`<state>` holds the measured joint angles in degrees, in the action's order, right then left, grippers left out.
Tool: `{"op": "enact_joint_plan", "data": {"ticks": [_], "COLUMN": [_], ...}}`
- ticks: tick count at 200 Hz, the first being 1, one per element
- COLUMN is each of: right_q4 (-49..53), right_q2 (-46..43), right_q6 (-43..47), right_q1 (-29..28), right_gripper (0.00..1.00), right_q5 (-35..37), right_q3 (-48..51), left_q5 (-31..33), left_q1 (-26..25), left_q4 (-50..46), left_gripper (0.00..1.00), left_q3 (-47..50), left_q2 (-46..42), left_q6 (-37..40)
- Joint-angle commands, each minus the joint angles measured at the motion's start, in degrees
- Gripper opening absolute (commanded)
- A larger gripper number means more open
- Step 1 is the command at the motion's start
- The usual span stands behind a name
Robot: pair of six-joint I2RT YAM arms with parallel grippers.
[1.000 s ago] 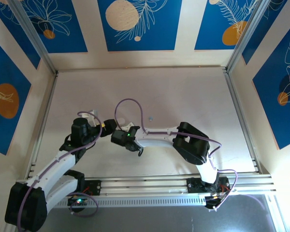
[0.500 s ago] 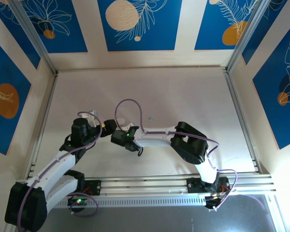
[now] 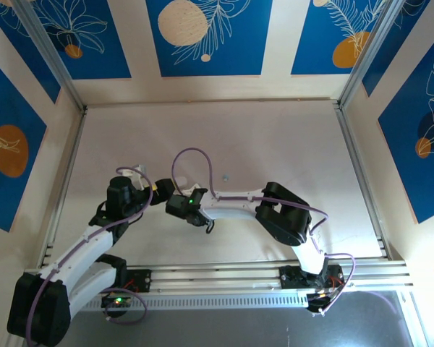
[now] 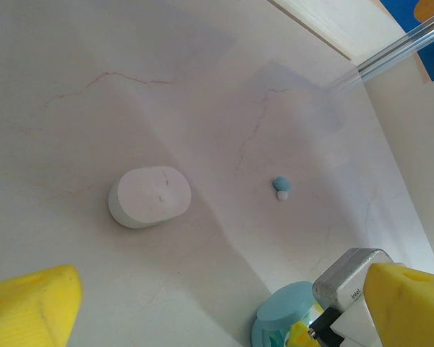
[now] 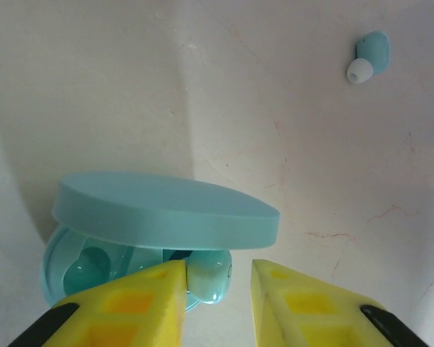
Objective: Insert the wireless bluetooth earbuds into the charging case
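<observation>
My right hand (image 5: pixel 218 271) stands parted about a pale blue earbud (image 5: pixel 206 283) at the rim of the open charging case (image 5: pixel 166 217). The loose earbud (image 5: pixel 367 56) lies beyond that case, up-right.

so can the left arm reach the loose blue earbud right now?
Probably yes: left gripper open, earbud alone on bare table ahead of it, clear of the white case.

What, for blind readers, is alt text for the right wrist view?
An open blue charging case, lid raised, has a blue earbud at its front, between the right gripper's fingers. A second earbud lies apart on the table.
</observation>
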<state>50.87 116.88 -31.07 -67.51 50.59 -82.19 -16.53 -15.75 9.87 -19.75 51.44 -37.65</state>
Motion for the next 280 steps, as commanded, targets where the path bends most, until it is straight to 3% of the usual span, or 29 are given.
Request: {"op": "enact_joint_plan", "data": {"ticks": [1,64,127,156,208,249,280], "right_q4": [1.9,2.7,-3.7,-10.4,-24.1,-33.8,-36.9], "right_q2": [-3.1,-10.5,-24.8,-31.8,-39.0,-36.4,-31.2], "right_q6": [-1.4,-3.6,-4.6,-4.3,-5.9,-7.2,-7.3], "right_q1": [-0.9,-2.2,-0.9,2.4,15.7,23.6,24.7], "right_gripper": [0.31,0.33,0.33,0.33,0.27,0.12,0.03], "right_q5": [-0.3,-1.8,-7.6,-15.6,-37.5,-50.1,-52.7], "right_q3": [-1.5,1.0,8.9,15.2,28.8,34.1,32.9], "left_q5": [-1.1,-1.0,-3.4,-4.1,-3.5,-3.3,-3.8], "left_q1": [0.6,0.6,0.5,0.3,-0.9,-1.6,-1.8], "left_q4": [1.2,1.1,5.3,7.9,11.1,12.3,14.3], "left_gripper": [1.00,1.00,1.00,1.00,1.00,0.97,0.93], "left_q3": [0.6,0.8,2.1,3.4,5.1,4.5,4.1], "left_q2": [-0.8,-1.6,-2.2,-3.8,-5.1,-0.7,2.9], "left_q6": [-0.4,-0.5,-0.2,0.0,1.2,1.4,0.9]}}
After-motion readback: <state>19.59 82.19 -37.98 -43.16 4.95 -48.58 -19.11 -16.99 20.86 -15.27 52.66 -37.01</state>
